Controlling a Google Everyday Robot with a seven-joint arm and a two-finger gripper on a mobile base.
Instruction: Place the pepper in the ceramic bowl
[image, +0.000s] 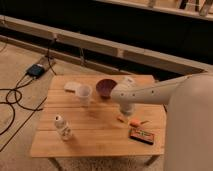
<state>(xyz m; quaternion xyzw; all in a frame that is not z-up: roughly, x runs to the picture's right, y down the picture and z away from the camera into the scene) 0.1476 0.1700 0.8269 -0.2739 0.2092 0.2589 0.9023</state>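
The small orange pepper (136, 123) lies on the wooden table (95, 137) at the right, just behind a flat dark box. The dark maroon ceramic bowl (106, 88) stands at the table's back middle, uncovered and apart from the arm. My white arm reaches in from the right. The gripper (123, 115) hangs down from the arm's end, just left of the pepper and right-front of the bowl, close above the tabletop. It holds nothing that I can see.
A translucent white cup (83, 94) stands left of the bowl. A flat white object (72, 86) lies behind the cup. A small white bottle (62, 128) stands front left. A dark box with orange markings (141, 135) lies front right. Cables and a power brick (37, 70) lie on the floor at left.
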